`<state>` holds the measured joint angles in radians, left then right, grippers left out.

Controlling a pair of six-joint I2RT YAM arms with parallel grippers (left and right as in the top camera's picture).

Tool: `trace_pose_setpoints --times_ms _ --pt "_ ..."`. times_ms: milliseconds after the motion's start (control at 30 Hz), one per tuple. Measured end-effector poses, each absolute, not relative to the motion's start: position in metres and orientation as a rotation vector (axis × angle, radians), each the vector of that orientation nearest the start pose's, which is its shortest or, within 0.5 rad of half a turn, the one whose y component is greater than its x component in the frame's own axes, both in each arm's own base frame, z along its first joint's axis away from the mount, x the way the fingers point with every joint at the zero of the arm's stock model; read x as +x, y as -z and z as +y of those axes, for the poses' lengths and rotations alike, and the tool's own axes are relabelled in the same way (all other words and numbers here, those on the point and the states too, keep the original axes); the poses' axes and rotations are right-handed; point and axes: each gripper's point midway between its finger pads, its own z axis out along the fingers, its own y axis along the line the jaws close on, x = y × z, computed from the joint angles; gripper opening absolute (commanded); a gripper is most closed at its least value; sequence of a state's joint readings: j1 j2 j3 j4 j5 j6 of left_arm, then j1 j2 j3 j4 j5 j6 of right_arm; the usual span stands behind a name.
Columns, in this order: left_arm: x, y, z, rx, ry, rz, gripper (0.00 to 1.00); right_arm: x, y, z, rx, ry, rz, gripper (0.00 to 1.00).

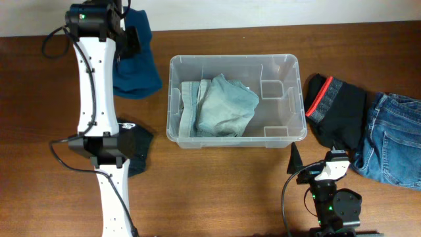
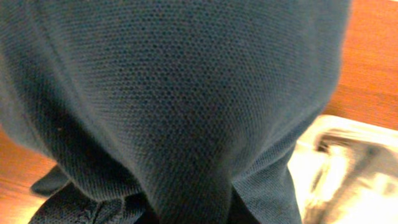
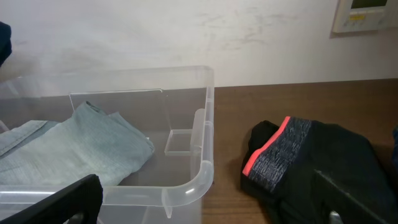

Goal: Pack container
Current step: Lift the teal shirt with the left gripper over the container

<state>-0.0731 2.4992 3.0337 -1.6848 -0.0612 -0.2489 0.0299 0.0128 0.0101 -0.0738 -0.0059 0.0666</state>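
The container [image 1: 230, 58] is clear, smooth, glossy plastic. The pale grey-green cloth [image 1: 223, 105] in it looks soft and matt. The navy garment [image 2: 186, 93] is a matt knit with a fine pitted texture. The table [image 1: 217, 191] is brown wood grain with a low sheen. At its right edge lie faded denim jeans [image 1: 395, 138] and a matt black garment [image 1: 345, 112].

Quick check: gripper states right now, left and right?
Left gripper: closed on the dark blue garment.
Right gripper: open, holding nothing.

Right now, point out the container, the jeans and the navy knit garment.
container [image 1: 276, 112]: overhead view, bare floor, right side.
jeans [image 1: 395, 141]: overhead view, back pocket.
navy knit garment [image 2: 186, 93]: left wrist view, middle of fabric.
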Motion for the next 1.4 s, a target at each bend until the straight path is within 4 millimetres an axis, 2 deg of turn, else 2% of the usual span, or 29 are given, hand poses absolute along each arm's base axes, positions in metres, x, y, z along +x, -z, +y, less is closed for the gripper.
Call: trace_pose_setpoints --times_ms 133,400,467,600,800,933,1067,1233,1400 --pt "0.508 -0.229 -0.063 -0.212 0.126 2.705 0.01 0.246 -0.157 0.008 0.026 -0.079 1.648 0.98" --pt "0.488 -0.231 -0.162 -0.027 0.282 2.724 0.01 0.246 -0.157 0.008 0.026 -0.079 1.648 0.98" --pt "0.482 -0.234 -0.179 -0.003 0.303 2.721 0.01 0.246 -0.157 0.008 0.026 -0.078 1.648 0.98" --pt "0.471 -0.249 -0.212 0.056 0.352 2.677 0.01 0.246 -0.157 0.008 0.026 -0.079 1.648 0.98" --pt "0.442 -0.279 -0.275 0.165 0.463 2.594 0.0 0.246 -0.157 0.008 0.025 -0.078 1.648 0.98" --pt "0.424 -0.287 -0.312 0.211 0.528 2.567 0.01 0.246 -0.157 0.008 0.026 -0.078 1.648 0.98" --pt "0.407 -0.287 -0.334 0.218 0.544 2.571 0.0 0.246 -0.157 0.008 0.026 -0.078 1.648 0.98" --pt "0.394 -0.287 -0.351 0.225 0.487 2.554 0.01 0.246 -0.157 0.008 0.026 -0.079 1.648 0.98" --pt "0.384 -0.274 -0.367 0.243 0.46 2.574 0.01 0.246 -0.157 0.008 0.026 -0.079 1.648 0.98"
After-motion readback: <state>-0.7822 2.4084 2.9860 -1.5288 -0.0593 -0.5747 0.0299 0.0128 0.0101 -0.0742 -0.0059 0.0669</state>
